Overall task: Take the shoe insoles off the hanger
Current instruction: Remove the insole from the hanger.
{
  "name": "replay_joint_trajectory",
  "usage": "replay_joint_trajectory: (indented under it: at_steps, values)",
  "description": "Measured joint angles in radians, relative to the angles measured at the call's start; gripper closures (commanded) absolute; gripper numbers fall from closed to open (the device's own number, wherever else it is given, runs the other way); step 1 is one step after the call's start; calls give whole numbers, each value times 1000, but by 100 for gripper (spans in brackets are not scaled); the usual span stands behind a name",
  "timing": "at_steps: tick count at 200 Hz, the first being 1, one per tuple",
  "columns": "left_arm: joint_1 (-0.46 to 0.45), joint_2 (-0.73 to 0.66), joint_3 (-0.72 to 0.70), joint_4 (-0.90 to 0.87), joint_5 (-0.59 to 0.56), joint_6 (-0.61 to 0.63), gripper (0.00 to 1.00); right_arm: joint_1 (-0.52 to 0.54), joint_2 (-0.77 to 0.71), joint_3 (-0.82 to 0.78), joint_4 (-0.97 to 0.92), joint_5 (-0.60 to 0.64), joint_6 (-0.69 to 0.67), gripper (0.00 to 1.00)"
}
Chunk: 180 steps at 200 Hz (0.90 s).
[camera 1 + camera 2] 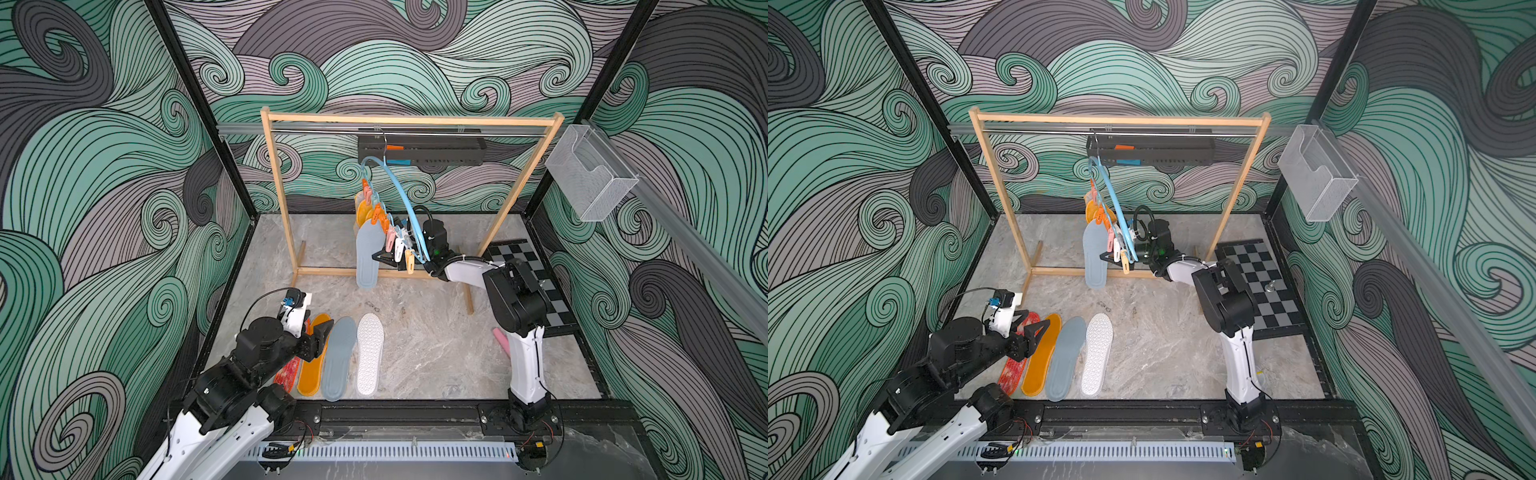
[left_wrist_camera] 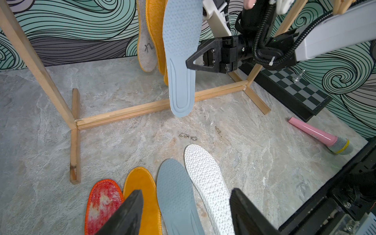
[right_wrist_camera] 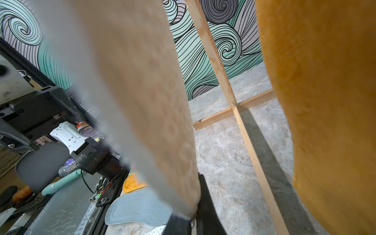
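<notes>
The light blue hanger (image 1: 399, 191) hangs tilted from the rack's rod, with its row of clips (image 1: 390, 237) below. A grey-blue insole (image 1: 368, 253) hangs from it, and my right gripper (image 1: 380, 257) is shut on that insole's edge (image 3: 142, 101). Orange insoles (image 2: 156, 30) and a pale grey felt one (image 2: 145, 40) hang behind it. On the floor lie a red-white mottled (image 2: 101, 203), an orange (image 2: 142, 187), a grey-blue (image 2: 175, 193) and a white dotted insole (image 2: 205, 179). My left gripper (image 2: 186, 195) hovers open above them, holding nothing.
The wooden rack (image 1: 411, 120) stands at the back, its base bar (image 2: 142, 110) on the floor. A checkerboard (image 1: 532, 266) lies at the right, with a pink cone-shaped stick (image 2: 313, 130) near it. A wire basket (image 1: 590, 170) hangs on the right wall.
</notes>
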Motion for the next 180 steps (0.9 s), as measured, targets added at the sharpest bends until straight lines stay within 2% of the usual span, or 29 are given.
replay_joint_trajectory:
  at_steps: [29,76,111,140,180]
  values:
    - [0,159,71,27,27,22,29,-12,-4,-9,8,-25,8,100]
    - [3,553,389,111,90,107,28,-27,-5,-16,12,-66,9,100]
    - [27,783,534,154,108,205,30,-40,-5,-18,11,-99,9,100]
    - [118,915,607,197,231,245,29,-53,-5,-21,11,-120,9,100]
    - [230,1016,639,282,421,305,30,-62,-5,-22,11,-140,8,100]
